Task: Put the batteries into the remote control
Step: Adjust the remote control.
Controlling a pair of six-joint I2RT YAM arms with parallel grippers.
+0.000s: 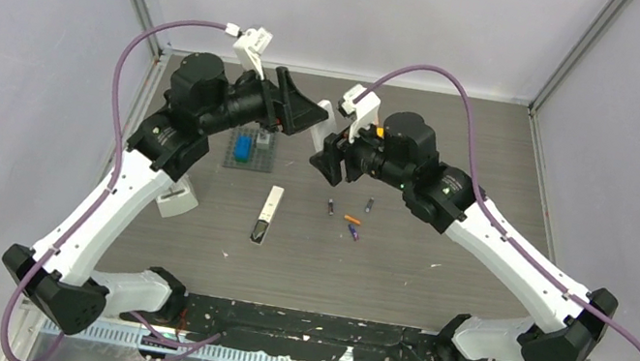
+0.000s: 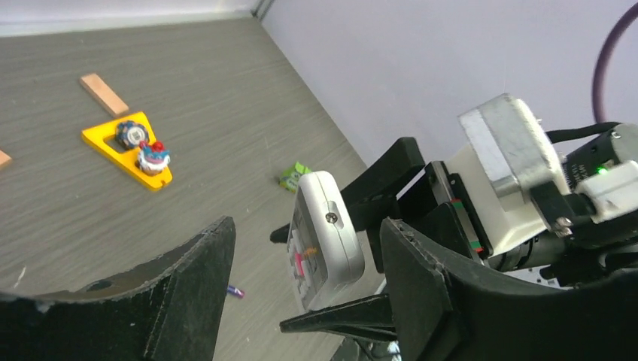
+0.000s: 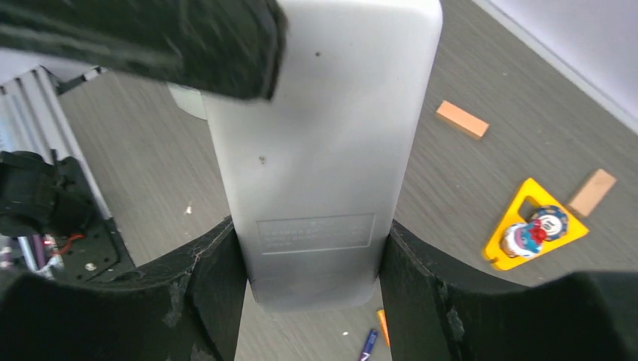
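Observation:
My right gripper (image 1: 325, 154) is shut on the lower end of a white remote (image 1: 321, 128) and holds it up above the table; its back faces the right wrist camera (image 3: 323, 150). My left gripper (image 1: 308, 112) is open, with its fingers on either side of the remote's upper end (image 2: 325, 237); I cannot tell whether they touch it. Two dark batteries (image 1: 329, 208) (image 1: 369, 205), an orange one (image 1: 352, 218) and a blue-purple one (image 1: 352, 232) lie loose on the table below. The blue-purple battery (image 3: 367, 346) and the orange battery (image 3: 384, 327) also show under the remote in the right wrist view.
A second slim white-and-dark remote (image 1: 266, 214) lies at mid table. A grey baseplate with a blue block (image 1: 245, 148) and a white cup (image 1: 178, 198) are on the left. A yellow triangle with spinning tops (image 3: 530, 226), orange-brown blocks (image 3: 461, 119) and a green scrap (image 2: 293, 177) lie further off.

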